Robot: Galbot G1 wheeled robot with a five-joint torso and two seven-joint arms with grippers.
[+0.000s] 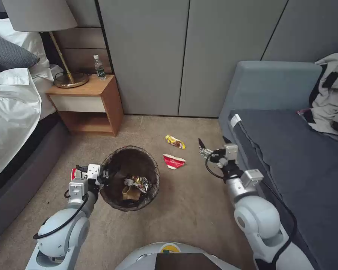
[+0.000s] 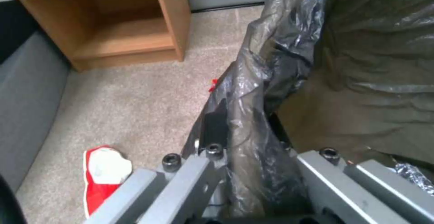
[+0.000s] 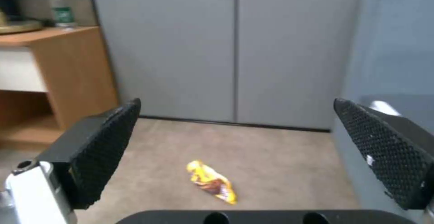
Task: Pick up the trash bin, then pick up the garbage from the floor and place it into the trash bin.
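Jaws of the left gripper (image 1: 104, 175) are clamped on the bagged rim of the trash bin (image 1: 130, 178), which is held up off the carpet (image 1: 184, 210) before the robot, wrappers inside. Jaws of the right gripper (image 3: 235, 149) stand wide apart and empty, above the floor beside the sofa (image 1: 289, 150). Yellow wrapper (image 3: 211, 182) lies ahead of them; red-and-white carton (image 1: 173, 161) lies between it and the bin. Judgement: both pieces are light, crumpled and yielding; pinch across a raised fold. Liner film looks slippery.
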